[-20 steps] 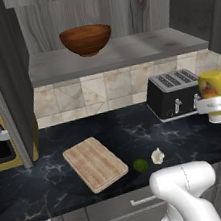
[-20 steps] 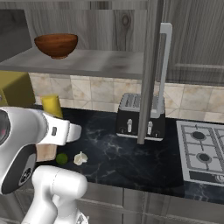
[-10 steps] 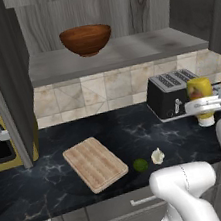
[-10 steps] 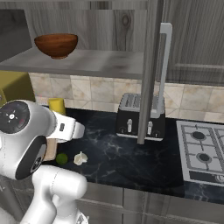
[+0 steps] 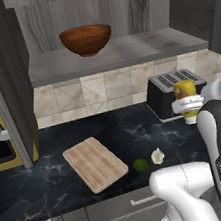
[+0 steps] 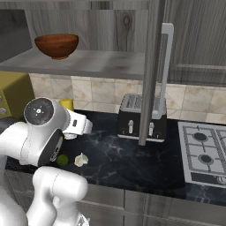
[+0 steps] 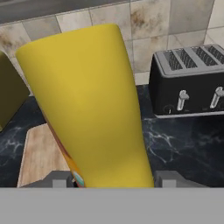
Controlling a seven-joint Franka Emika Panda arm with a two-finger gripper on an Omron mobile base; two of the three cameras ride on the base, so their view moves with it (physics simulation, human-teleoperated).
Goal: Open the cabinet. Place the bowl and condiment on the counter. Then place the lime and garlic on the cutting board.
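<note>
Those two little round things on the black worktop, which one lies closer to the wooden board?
The lime, the small green one. It lies just off the cutting board corner, while the off-white garlic sits beyond it, farther from the board.

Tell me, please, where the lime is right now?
The lime lies on the black counter near its front edge in the left base view, just right of the cutting board and left of the garlic.

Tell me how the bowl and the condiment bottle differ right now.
The bowl is reddish-brown wood, wide and round; the condiment bottle is yellow, narrow and tall. The bowl sits on the shelf of the open cabinet; the bottle is held in the gripper, its jaws on either side, in front of the toaster. Neither rests on the counter yet.
</note>
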